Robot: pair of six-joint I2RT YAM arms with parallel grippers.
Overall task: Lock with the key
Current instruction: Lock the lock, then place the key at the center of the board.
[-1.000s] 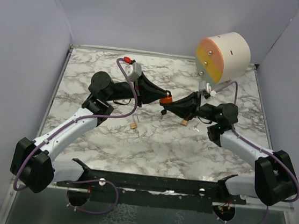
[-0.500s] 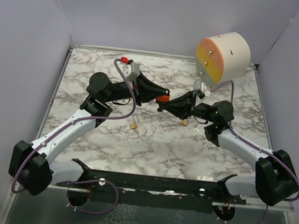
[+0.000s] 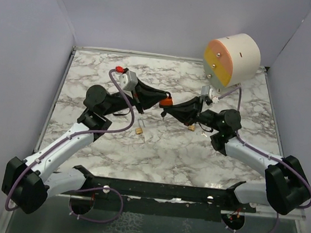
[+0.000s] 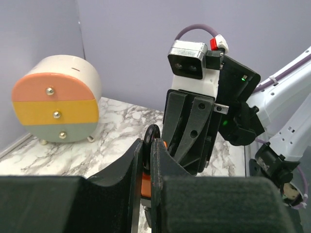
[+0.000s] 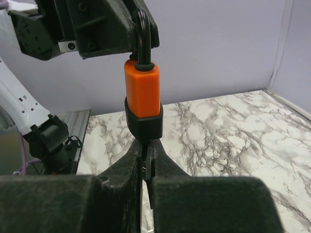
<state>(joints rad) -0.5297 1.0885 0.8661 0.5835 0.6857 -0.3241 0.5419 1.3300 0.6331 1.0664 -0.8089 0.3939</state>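
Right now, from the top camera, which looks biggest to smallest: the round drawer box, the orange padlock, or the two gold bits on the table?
1. Round drawer box, by far.
2. Orange padlock, held up nearer the camera.
3. Left gold bit, right gold bit: too alike to rank.

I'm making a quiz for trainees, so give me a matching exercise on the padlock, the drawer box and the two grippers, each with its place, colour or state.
1 padlock
2 drawer box
3 left gripper
4 right gripper

A far right corner of the table
B shut on the key, under the padlock
C orange body, in the air
D shut on the shackle

Pairs: 1-C, 2-A, 3-D, 4-B
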